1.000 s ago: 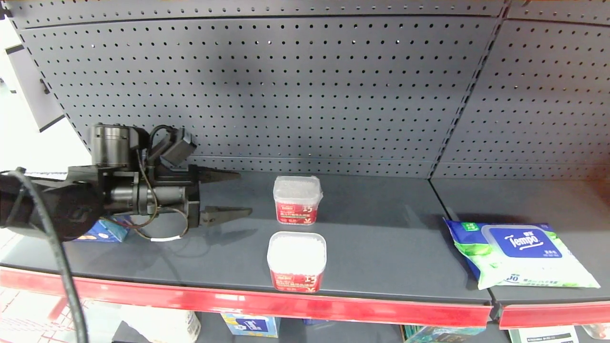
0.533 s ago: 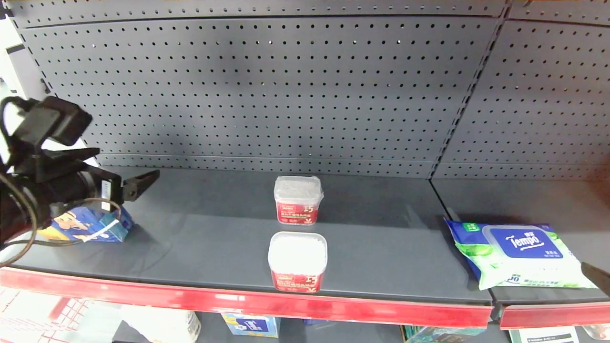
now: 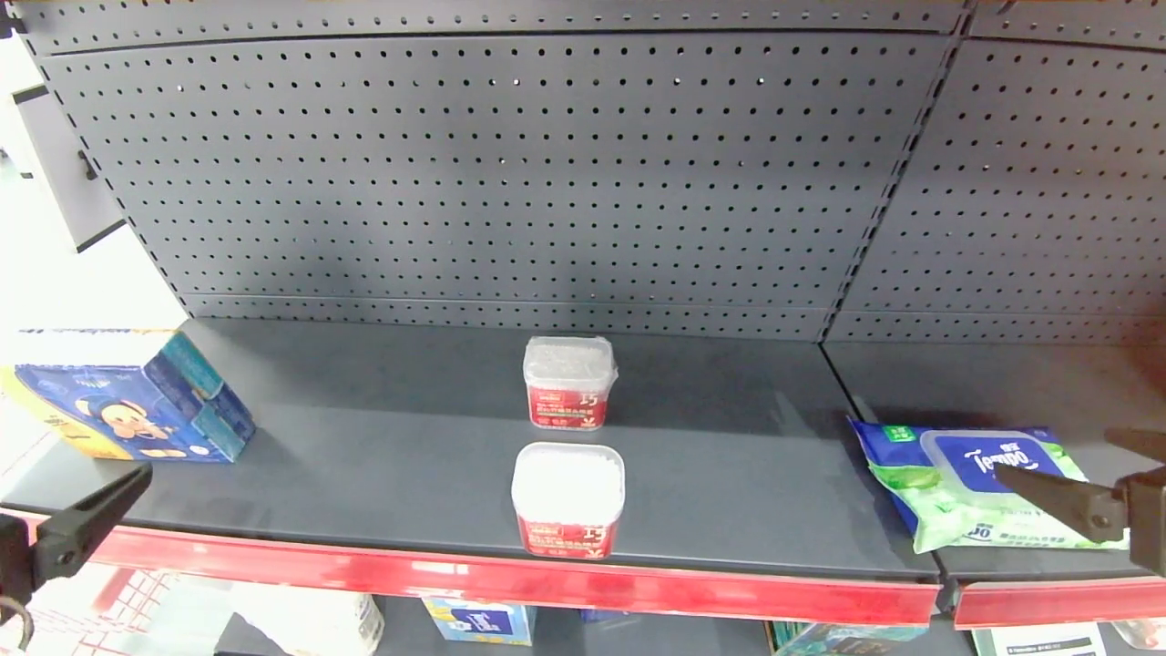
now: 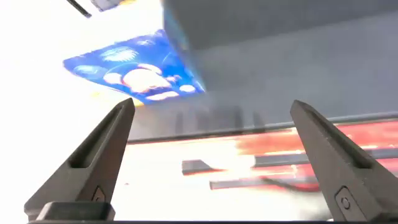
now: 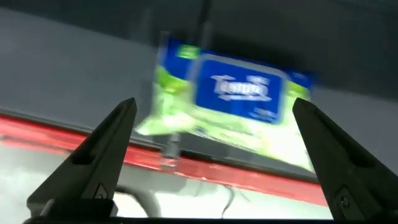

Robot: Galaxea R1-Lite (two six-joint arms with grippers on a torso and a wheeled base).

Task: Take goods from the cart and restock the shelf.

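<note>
Grey shelf (image 3: 383, 456) w/ pegboard back (image 3: 547, 182) and red front strip (image 3: 455, 576). Left gripper (image 4: 212, 106) sits at frame's lower left by the shelf edge, jaws spread, empty. Right gripper (image 5: 214, 102) is at the right edge, facing the wipes pack (image 3: 947, 492), jaws apart, holding nothing. Goods: 2 red tubs at centre, rear tub (image 3: 568, 383) and front tub (image 3: 567, 499); 1 blue box (image 3: 137, 401) at left; 1 wipes pack.

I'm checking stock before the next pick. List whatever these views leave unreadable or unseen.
Blue box: head view, left end cut off by the picture's edge; blurred in the left wrist view.
Wipes pack: head view, the right tool covers its near right part; smeared in the right wrist view.
Goods on the lower shelf: head view, hidden behind the red shelf strip and cut by the bottom edge.
</note>
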